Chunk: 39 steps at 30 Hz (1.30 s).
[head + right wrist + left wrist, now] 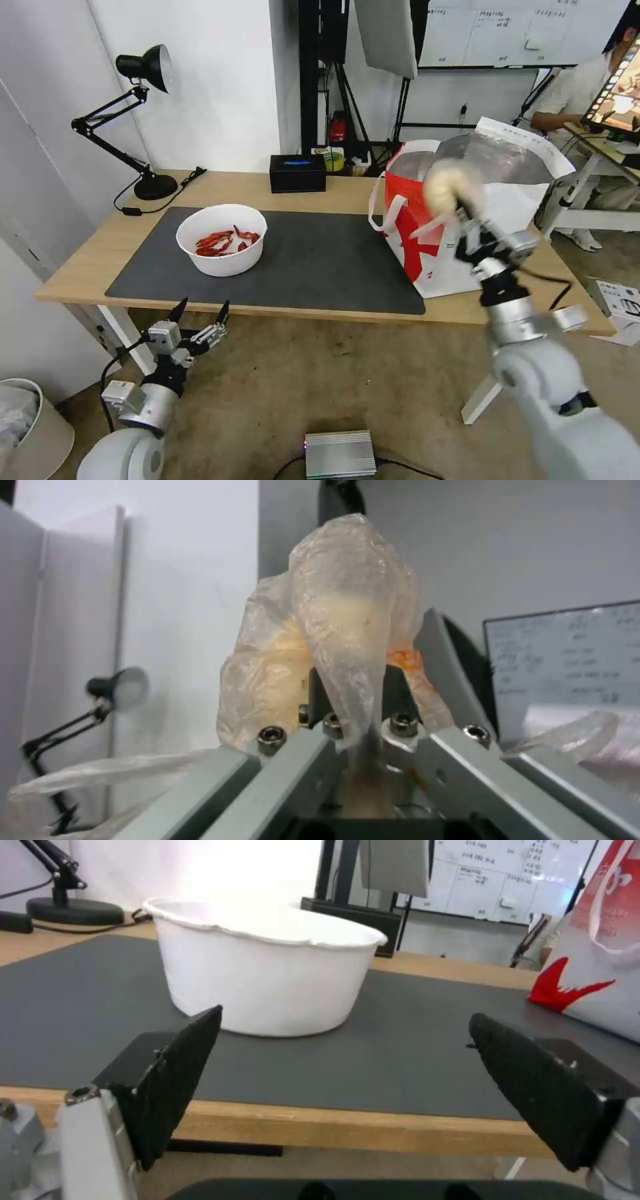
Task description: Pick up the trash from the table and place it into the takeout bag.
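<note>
Whitish stuff in the small clear bag [445, 188] is what we are pinching in our right gripper [460, 215], raised just beside the takeout bag [467, 220], whose mouth lies behind it. Our left gripper [200, 312] is waiting wide just above the table's height, near its front edge.

arms: silver-white, rounded joints | fingers [180, 1080]: black, tapered | cables: black | screws: hex-socket
</note>
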Tool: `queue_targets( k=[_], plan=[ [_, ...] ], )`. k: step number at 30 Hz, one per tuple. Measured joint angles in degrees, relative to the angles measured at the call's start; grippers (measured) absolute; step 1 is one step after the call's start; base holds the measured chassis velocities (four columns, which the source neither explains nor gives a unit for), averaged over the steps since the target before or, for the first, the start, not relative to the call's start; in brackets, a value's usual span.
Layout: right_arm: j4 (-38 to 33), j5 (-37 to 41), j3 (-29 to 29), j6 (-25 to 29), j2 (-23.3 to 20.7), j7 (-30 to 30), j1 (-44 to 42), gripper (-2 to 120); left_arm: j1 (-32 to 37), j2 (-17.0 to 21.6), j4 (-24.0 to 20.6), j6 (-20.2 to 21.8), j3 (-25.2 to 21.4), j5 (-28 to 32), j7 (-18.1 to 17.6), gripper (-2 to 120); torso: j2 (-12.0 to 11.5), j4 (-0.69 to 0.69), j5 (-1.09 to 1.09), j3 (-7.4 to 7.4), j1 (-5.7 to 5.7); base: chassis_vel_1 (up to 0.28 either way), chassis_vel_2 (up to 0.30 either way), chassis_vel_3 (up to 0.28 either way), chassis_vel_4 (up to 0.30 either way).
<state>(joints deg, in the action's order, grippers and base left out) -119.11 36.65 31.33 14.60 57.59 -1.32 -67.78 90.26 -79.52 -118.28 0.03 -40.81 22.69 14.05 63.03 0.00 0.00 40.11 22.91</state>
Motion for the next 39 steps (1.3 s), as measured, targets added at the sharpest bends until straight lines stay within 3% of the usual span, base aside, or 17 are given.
queue_targets(
  k=[14, 16, 19, 22, 26, 30, 39],
  plan=[
    [0.01, 8.28, 1.57, -6.32, -8.68, 9.92, 9.07, 0, 0.71, -0.15, -0.87, -0.31, -0.78, -0.04, 0.25, 100, 0.00, 0.00, 0.00, 0.00, 0.01, 0.000, 0.000, 0.000, 0.000],
    [1.47, 11.29, -0.29, -10.34, -12.45, 13.94, 14.50, 0, 0.82, -0.18, -1.22, -0.32, -0.80, -0.01, 0.36, 100, 0.00, 0.00, 0.00, 0.00, 0.01, 0.000, 0.000, 0.000, 0.000],
    [2.52, 13.68, -1.93, -13.75, -14.45, 16.72, 17.95, 0, 0.95, -0.26, -1.35, -0.34, -0.77, -0.01, 0.41, 100, 0.00, 0.00, 0.00, 0.00, 0.01, 0.000, 0.000, 0.000, 0.000],
    [4.72, 17.32, -5.27, -20.41, -17.13, 20.81, 23.72, 0, 1.22, -0.37, -1.40, -0.47, -0.78, -0.02, 0.49, 100, -0.01, -0.01, 0.00, 0.00, 0.01, 0.000, 0.000, 0.000, 0.000],
    [6.01, 19.97, -7.64, -24.44, -18.18, 23.26, 27.19, 0, 1.42, -0.39, -1.47, -0.60, -0.92, -0.01, 0.58, 100, -0.01, 0.00, 0.00, 0.01, 0.01, 0.000, 0.000, 0.000, 0.000],
    [8.33, 28.81, -12.07, -33.24, -18.88, 29.30, 34.35, 0, 1.58, -0.26, -1.76, -0.74, -1.56, 0.19, 1.54, 100, -0.01, -0.01, 0.00, 0.01, 0.01, 0.000, 0.000, 0.000, 0.000],
    [11.02, 40.55, -14.99, -43.58, -18.20, 37.58, 40.54, 0, 1.44, 0.01, -2.13, -0.74, -1.61, 0.27, 1.72, 100, -0.01, 0.00, -0.01, 0.01, 0.01, 0.000, 0.000, 0.000, 0.000]
  ],
)
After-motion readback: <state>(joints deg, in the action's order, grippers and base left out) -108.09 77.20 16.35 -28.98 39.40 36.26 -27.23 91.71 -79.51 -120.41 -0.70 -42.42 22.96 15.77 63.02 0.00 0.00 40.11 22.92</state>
